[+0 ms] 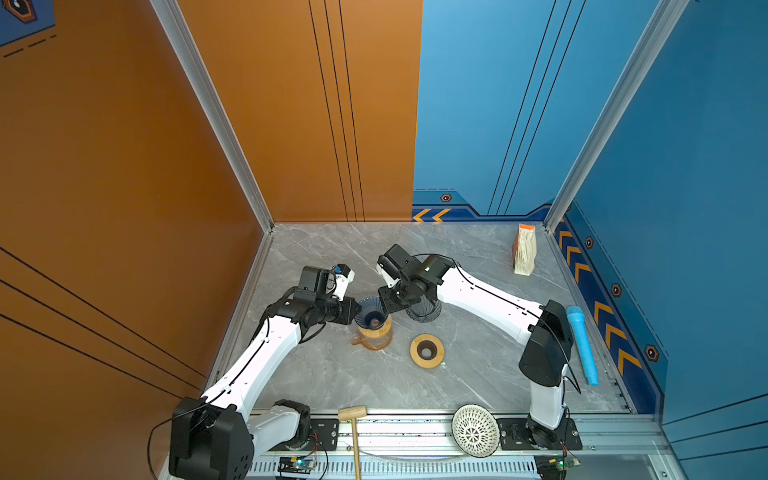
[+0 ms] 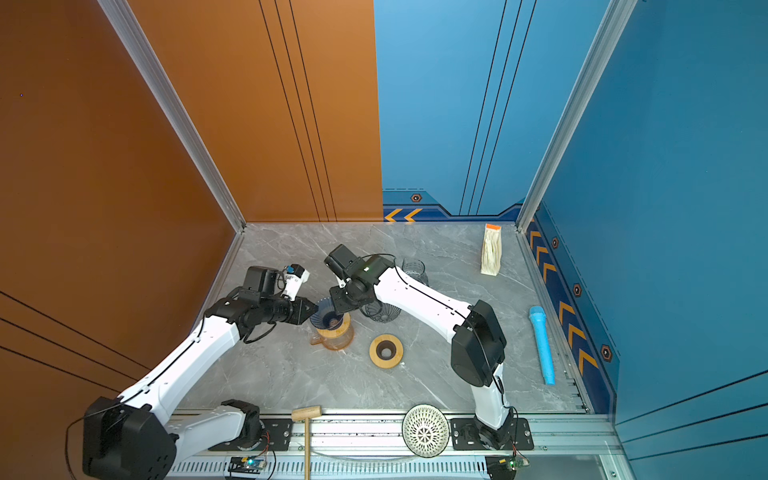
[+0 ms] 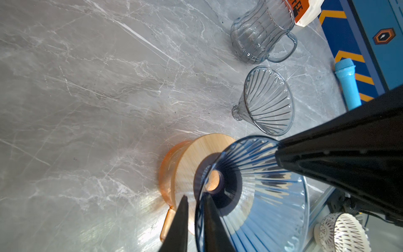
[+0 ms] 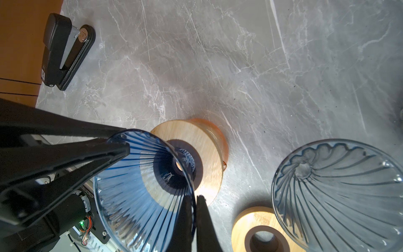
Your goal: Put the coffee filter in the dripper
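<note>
Surface: grey marbled tabletop (image 1: 332,386), enclosed by an orange wall (image 1: 124,166) on the left and a blue wall (image 1: 685,166) on the right. Filter pack (image 1: 524,250) stands upright near the far right corner, well apart from the blue dripper (image 1: 371,316). Left gripper (image 3: 197,218) is closing on that dripper's rim and right gripper clamps it. Clear dripper (image 1: 424,312) lies partly hidden under the right arm. The pack's contents cannot be made out.

Blue dripper (image 3: 261,185) rim cropped at edge; glass mug (image 2: 415,268) partly behind right arm (image 2: 415,296).
</note>
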Robot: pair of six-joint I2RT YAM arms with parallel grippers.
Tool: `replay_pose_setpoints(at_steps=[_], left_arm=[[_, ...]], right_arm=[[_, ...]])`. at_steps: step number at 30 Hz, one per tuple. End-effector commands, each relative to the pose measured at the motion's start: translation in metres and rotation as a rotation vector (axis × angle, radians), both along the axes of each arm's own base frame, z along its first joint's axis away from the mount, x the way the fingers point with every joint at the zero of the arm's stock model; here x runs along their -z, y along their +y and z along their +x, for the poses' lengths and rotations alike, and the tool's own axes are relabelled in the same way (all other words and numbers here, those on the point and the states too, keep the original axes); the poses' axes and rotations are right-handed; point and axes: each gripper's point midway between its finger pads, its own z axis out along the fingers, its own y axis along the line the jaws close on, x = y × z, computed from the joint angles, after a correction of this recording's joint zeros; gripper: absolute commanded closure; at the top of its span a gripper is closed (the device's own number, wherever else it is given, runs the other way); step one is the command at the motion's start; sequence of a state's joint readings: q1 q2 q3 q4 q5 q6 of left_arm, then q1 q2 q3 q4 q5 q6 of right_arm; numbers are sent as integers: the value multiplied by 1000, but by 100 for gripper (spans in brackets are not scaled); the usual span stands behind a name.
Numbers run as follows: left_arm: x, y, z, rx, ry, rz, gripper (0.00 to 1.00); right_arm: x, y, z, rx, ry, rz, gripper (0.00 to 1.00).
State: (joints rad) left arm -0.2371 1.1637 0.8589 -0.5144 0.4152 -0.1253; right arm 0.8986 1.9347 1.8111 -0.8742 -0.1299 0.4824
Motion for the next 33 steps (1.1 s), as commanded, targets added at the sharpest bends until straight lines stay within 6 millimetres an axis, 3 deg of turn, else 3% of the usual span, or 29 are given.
replay_pose_setpoints(at_steps=[1,4,33], left_arm=[[8,2,-1,-2,33,23,92],[11,2,-1,-3,39,28,100],[46,-1,-13,6,166,20,100]], right_arm=[[30,-17,-8,27,57,-98,100],[34,-19,-8,34,63,-109,100],[60,-29,-6,94,144,-162,100]])
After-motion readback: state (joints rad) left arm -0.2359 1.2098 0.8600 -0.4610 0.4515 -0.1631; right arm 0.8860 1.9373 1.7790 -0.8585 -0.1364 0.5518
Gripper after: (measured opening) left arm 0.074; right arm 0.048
